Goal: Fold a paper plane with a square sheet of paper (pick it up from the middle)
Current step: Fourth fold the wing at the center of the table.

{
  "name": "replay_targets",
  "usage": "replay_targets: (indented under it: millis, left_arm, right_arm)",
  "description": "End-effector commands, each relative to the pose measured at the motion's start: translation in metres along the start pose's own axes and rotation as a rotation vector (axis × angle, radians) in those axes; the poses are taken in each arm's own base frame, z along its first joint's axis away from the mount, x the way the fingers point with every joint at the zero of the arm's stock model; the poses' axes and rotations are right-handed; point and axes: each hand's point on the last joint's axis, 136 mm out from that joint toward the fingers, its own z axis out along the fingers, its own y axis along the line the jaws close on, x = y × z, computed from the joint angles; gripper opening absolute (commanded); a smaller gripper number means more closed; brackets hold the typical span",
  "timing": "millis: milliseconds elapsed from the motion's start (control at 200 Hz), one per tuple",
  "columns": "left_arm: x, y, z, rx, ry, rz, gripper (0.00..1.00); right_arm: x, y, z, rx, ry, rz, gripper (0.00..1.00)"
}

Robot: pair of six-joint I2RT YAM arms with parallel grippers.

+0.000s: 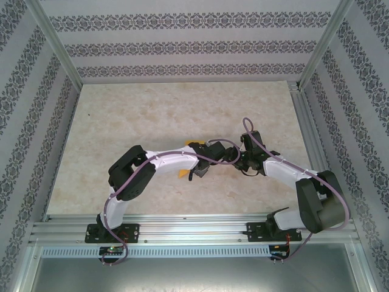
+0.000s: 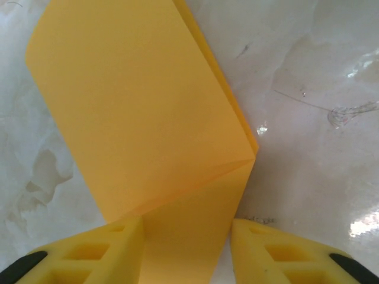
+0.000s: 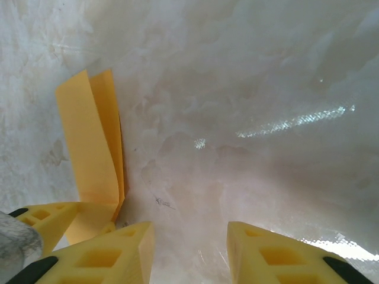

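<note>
Yellow foam fingers [image 2: 112, 248] of my left gripper [image 2: 186, 229] stood part-way apart with the thin orange-yellow square sheet of paper [image 2: 136, 106] running between them; whether they pinched it or only straddled it, I could not tell. It lay part-folded on the pale marbled tabletop [image 2: 308, 171], its layers meeting at a side corner. My right gripper [image 3: 189, 232] hung just beside, jaws apart, empty. I judged an early fold in hand; next, that crease needed pressing flat.

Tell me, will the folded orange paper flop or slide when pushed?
Probably light and floppy: the folded paper looks thin, its flaps raised off the table. It may slide easily on that smooth, shiny surface. Creases likely stiffen it slightly.
</note>
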Motion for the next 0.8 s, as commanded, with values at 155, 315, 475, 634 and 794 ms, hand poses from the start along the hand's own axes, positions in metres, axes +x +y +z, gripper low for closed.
replay_targets:
  millis: [155, 315, 475, 634, 794]
  left_arm:
    - [-0.0062, 0.0056, -0.0106, -0.089, -0.032, 0.024, 0.37]
    - [-0.0077, 0.0104, -0.0128, -0.111, -0.046, 0.018, 0.28]
    - [-0.0081, 0.0116, -0.0120, -0.119, -0.052, 0.017, 0.23]
    - [-0.0064, 0.0088, -0.0077, -0.114, -0.044, 0.019, 0.24]
    - [-0.0071, 0.0091, -0.0058, -0.115, -0.052, 0.006, 0.27]
  right_arm:
    - [-0.0009, 0.0018, -0.0009, -0.024, -0.009, -0.016, 0.38]
    - [0.0008, 0.0028, 0.0012, -0.029, 0.002, -0.015, 0.38]
    - [0.0029, 0.0043, 0.0042, -0.030, 0.016, -0.021, 0.39]
    - [0.0034, 0.0064, 0.0051, -0.029, 0.018, -0.027, 0.39]
    - [0.0028, 0.0080, 0.0052, -0.027, 0.018, -0.029, 0.39]
